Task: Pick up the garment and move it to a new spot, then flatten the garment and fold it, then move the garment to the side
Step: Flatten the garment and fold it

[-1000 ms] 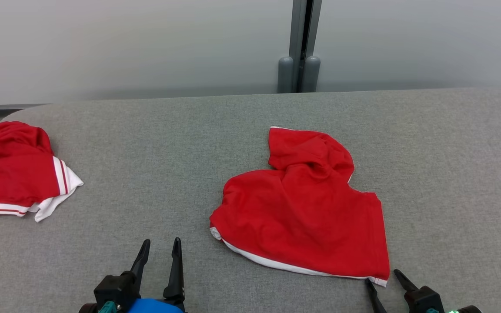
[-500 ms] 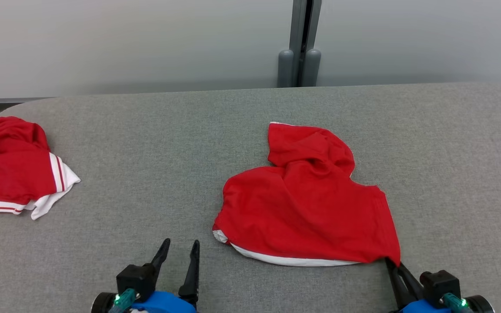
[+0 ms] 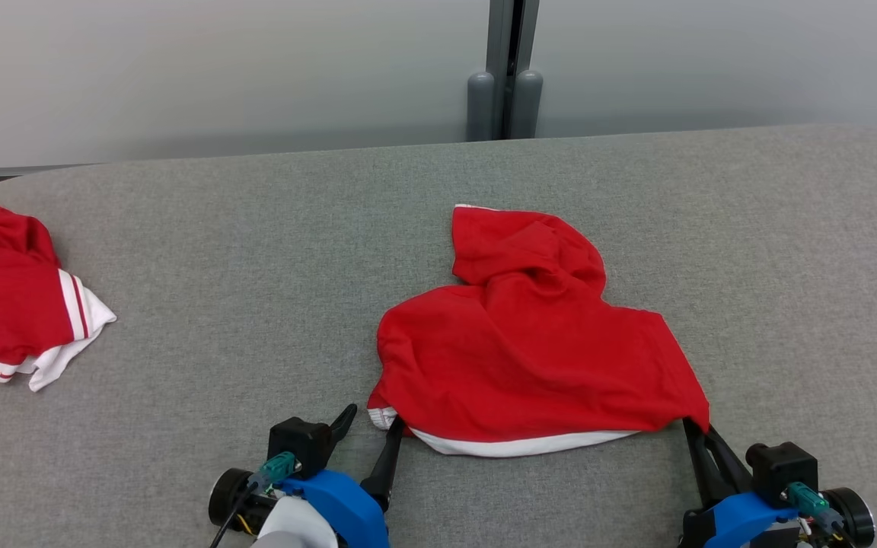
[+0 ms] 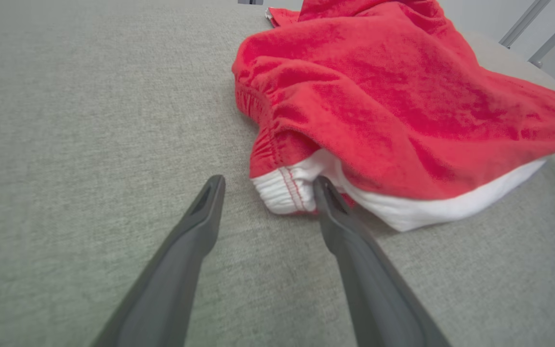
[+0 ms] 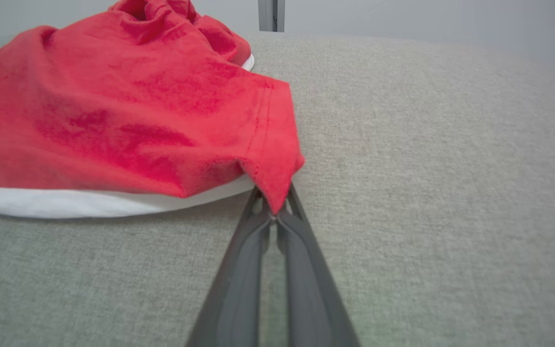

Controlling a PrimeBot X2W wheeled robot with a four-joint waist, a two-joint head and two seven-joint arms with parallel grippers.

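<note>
Garment (image 3: pixel 530 358) first: your red piece with the white hem lies bunched near the middle of the grey surface (image 3: pixel 218 251), hem edge toward the robot and a rumpled lobe pointing away. With it resting there unlifted, I judge you are at the opening step, the pick-up.

Your right tool (image 3: pixel 691 428) is clenched on the near right corner of the garment. The right wrist view shows the red corner pinched at the very tips of the two fingers, and the cloth beside it seems raised a little off the surface.

Your left tool (image 3: pixel 374 420) is spread wide and grasps nothing. In the left wrist view one finger touches or sits just beside the white ribbed corner (image 4: pixel 284 193) at the near left. The other finger rests over bare surface, so that corner is at the mouth rather than between the fingers.

By my reading, one corner is secured and the other is not yet taken. Everything after that lies ahead of you: lifting and carrying to a new spot, spreading flat, folding, and setting aside. The cloth is wrinkled and doubled on itself, so expect the flattening to need real work.

A second red garment (image 3: pixel 4 304) with white stripes lies well apart at the left edge of the surface, and neither tool is near it.
</note>
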